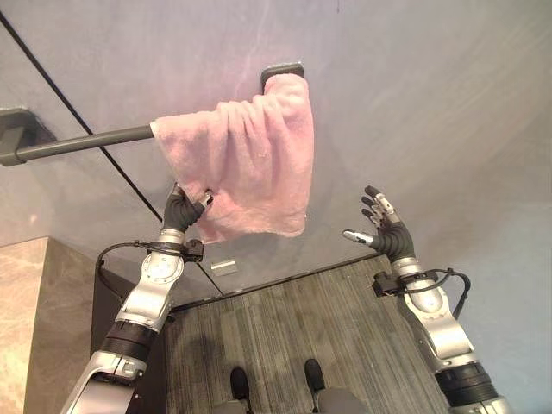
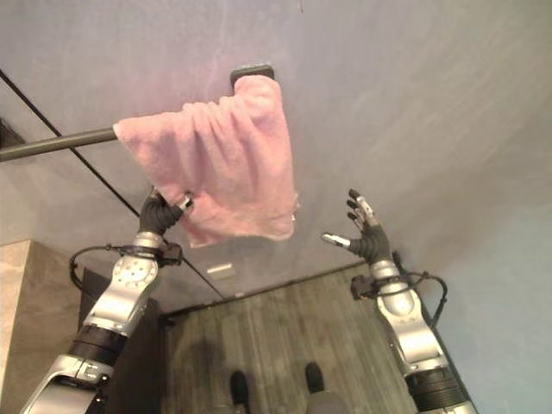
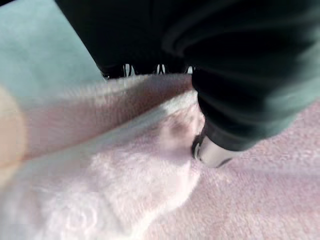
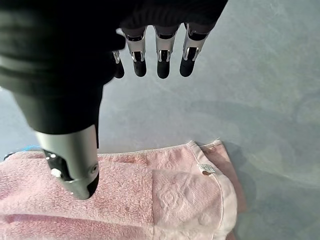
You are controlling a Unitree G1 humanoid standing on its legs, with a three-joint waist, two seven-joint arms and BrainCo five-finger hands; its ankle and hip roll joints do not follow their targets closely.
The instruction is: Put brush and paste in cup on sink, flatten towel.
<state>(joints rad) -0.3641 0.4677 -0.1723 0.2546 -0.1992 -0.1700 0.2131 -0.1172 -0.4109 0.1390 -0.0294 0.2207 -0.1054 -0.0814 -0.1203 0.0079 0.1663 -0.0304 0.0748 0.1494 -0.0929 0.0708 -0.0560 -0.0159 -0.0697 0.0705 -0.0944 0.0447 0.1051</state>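
On the rail, left hand [image 1: 183,210] pinches pink towel [image 1: 246,164]; right hand [image 1: 384,226] splayed, empty.

Pink towel [image 1: 246,164] bunched over right end of grey rail [image 1: 82,142], blocking that stretch up to rail's end bracket [image 1: 282,73]. Left robot hand [image 1: 183,207] clamped on towel's lower left corner. Bare wall right of towel open; right robot hand [image 1: 379,226] there, fingers spread, apart from towel.

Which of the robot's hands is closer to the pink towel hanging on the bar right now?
Left. The left hand is at the pink towel's lower left corner, touching the cloth. The right hand is open, raised off to the towel's right with a clear gap of wall between.
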